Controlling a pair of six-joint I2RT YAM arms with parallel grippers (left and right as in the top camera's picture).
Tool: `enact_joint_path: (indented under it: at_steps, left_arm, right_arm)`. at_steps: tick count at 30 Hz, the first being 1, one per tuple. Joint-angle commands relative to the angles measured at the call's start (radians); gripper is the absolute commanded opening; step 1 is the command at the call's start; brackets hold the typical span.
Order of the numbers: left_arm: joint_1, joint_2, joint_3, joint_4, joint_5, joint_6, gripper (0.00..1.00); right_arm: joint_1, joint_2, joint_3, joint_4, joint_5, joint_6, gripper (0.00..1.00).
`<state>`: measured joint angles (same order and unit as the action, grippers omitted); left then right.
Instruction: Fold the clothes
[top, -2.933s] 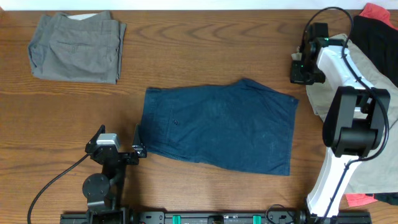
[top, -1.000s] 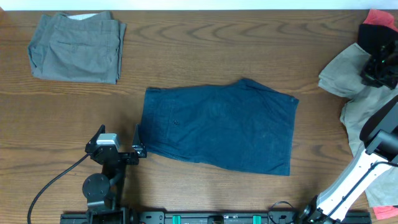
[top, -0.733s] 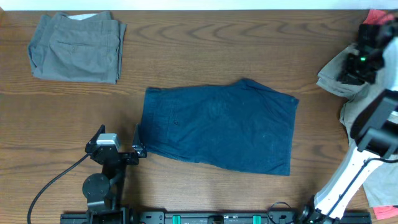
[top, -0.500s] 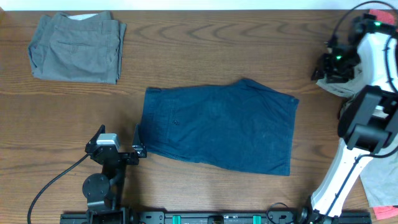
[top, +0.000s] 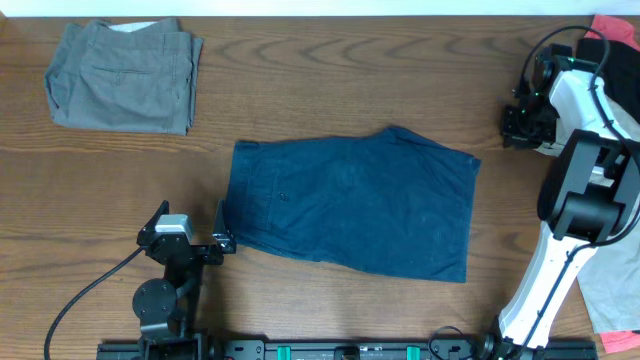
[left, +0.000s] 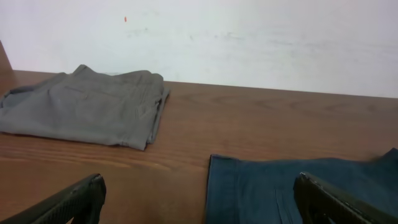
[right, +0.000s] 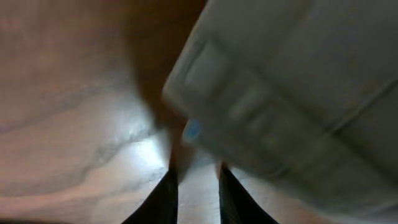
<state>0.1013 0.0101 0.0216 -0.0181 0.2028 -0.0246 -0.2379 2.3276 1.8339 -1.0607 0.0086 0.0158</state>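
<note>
Navy shorts (top: 350, 205) are laid flat for folding, grey shorts (top: 122, 75) are set beyond their left end as done, the left gripper (top: 222, 240) is parked wide at their near-left corner, and the right gripper (right: 196, 168) is held slightly open by khaki cloth (right: 298, 93) off their right, empty.

— What sort of place was it?

— A robot lab bench, by every sign. A bare white wall (left: 249, 37) stood far ahead of the left end effector (top: 222, 226), past the far edge of a wood-grain counter (top: 350, 80).

— What else pointed to a lab?

— Both arms rose from a black mounting rail (top: 350, 351) behind that end effector, along the counter's near edge. A loose black cable (top: 85, 290) looped out from the base behind it. The white-shelled right arm (top: 565, 250) carried exposed wiring up to the right end effector (top: 520, 122). Only garments lay about: folded grey shorts (top: 122, 75) ahead and left of the left end effector, navy shorts (top: 355, 200) just to its right.
</note>
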Motion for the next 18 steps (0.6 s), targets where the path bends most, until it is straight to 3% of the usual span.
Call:
enact_joint_path:
  at_steps: [1,11,18]
  left_arm:
    - [-0.002,-0.006,-0.018,-0.031,0.013,0.013,0.98]
    - [-0.002,-0.006,-0.018,-0.031,0.013,0.013,0.98]
    - [-0.002,-0.006,-0.018,-0.031,0.013,0.013,0.98]
  right_arm:
    - [-0.027,0.033,-0.031,0.046,0.002,0.033,0.2]
    - [-0.051,0.069,-0.023,0.247,0.074,0.074,0.26]
    - [-0.132,0.069,0.153,0.21,0.1,0.089,0.26]
